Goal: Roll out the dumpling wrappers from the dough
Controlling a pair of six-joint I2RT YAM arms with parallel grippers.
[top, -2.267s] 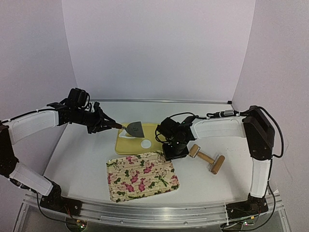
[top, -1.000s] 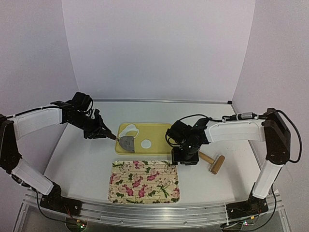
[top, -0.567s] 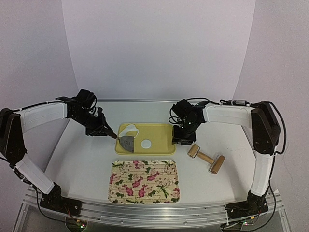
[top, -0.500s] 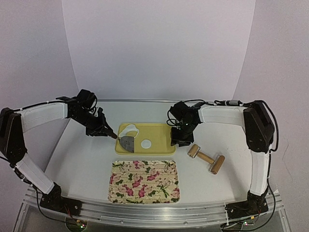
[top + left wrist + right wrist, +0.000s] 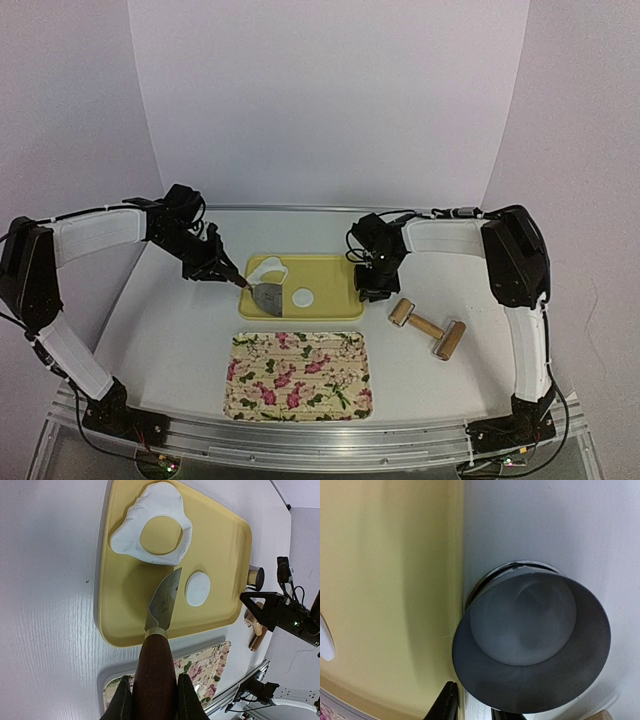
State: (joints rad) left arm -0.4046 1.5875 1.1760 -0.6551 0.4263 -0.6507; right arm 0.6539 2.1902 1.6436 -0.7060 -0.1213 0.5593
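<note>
One round white dumpling wrapper (image 5: 302,297) lies flat on the yellow tray (image 5: 335,270); it also shows in the left wrist view (image 5: 198,588). My left gripper (image 5: 152,696) is shut on the brown wooden handle of a scraper (image 5: 153,660). The metal blade (image 5: 165,600) reaches over the tray, its tip just left of the wrapper. My right gripper (image 5: 472,707) hangs over the metal ring cutter (image 5: 532,637), which stands on the table against the tray's right edge. Its fingers are a little apart with nothing between them.
The leftover dough sheet with a round hole (image 5: 152,525) lies at the tray's far left. A floral tray (image 5: 300,375) sits in front of the yellow one. A wooden rolling pin (image 5: 427,327) lies on the table to the right.
</note>
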